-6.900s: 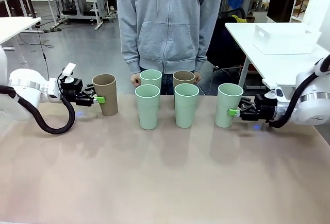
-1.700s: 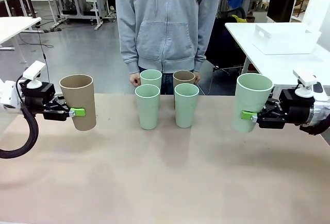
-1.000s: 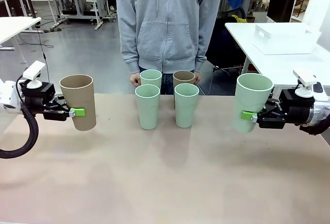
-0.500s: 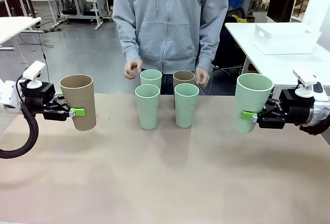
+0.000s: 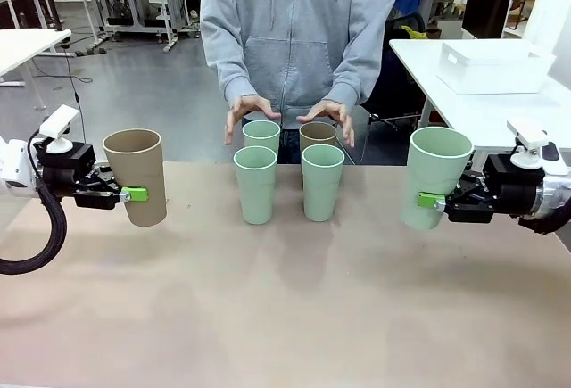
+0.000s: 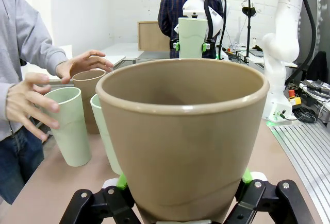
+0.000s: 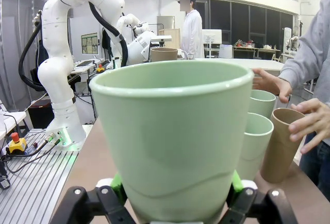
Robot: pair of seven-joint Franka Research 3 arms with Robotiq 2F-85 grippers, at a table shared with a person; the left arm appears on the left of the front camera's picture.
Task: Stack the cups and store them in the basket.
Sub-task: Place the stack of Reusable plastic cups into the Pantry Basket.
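My left gripper (image 5: 134,194) is shut on a tan cup (image 5: 136,177), held upright above the table's left side; in the left wrist view this cup (image 6: 183,136) sits between the green pads (image 6: 121,181). My right gripper (image 5: 428,200) is shut on a mint cup (image 5: 434,177) lifted at the right, seen close in the right wrist view (image 7: 172,136). Between them stand two mint cups (image 5: 255,183) (image 5: 322,181) in front, and a mint cup (image 5: 261,134) and a tan cup (image 5: 318,134) behind. The white basket (image 5: 493,65) rests on a side table at the back right.
A person in a grey hoodie stands at the far edge, one hand (image 5: 250,107) hovering over the back mint cup and the other hand (image 5: 328,111) over the back tan cup. The near half of the table (image 5: 285,317) is bare.
The person's hands have come up from the far edge and now hover, palms down, over the two back cups. Both arms and their held cups have moved up.
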